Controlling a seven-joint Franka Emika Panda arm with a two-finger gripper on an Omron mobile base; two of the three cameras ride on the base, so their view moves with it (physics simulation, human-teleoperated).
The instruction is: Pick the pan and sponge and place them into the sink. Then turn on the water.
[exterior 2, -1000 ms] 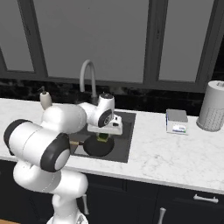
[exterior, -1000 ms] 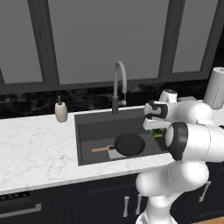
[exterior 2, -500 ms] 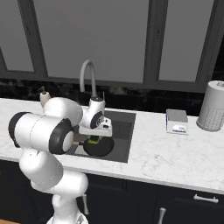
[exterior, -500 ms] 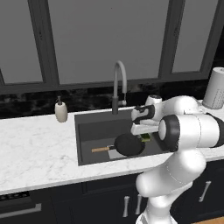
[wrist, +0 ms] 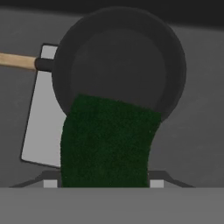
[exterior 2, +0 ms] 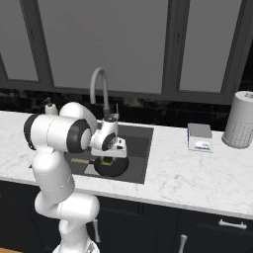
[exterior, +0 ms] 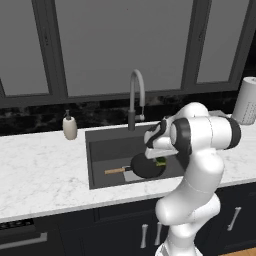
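Note:
The black pan point(wrist: 118, 65) lies on the floor of the dark sink point(exterior: 102, 150), its wooden handle point(wrist: 17, 61) pointing left; it also shows as pan point(exterior: 143, 166) and pan point(exterior 2: 111, 167) in the base views. My gripper point(wrist: 103, 183) is shut on the sponge point(wrist: 107, 142), whose dark green top faces the camera. The sponge point(exterior: 161, 161) hangs just above the pan's near rim, inside the basin. Its yellow-green edge shows under the hand as sponge point(exterior 2: 106, 160). The grey gooseneck faucet point(exterior: 136, 97) stands behind the sink, with no stream running.
A beige soap dispenser point(exterior: 70, 127) stands left of the sink on the white marble counter point(exterior: 40, 170). A blue-and-white box point(exterior 2: 199, 137) and a grey cylinder point(exterior 2: 240, 120) sit on the counter to the right. A pale drain plate point(wrist: 41, 118) lies under the pan.
The arm has swung left and down from the sink's right edge, carrying the sponge over the pan. The pan has not moved.

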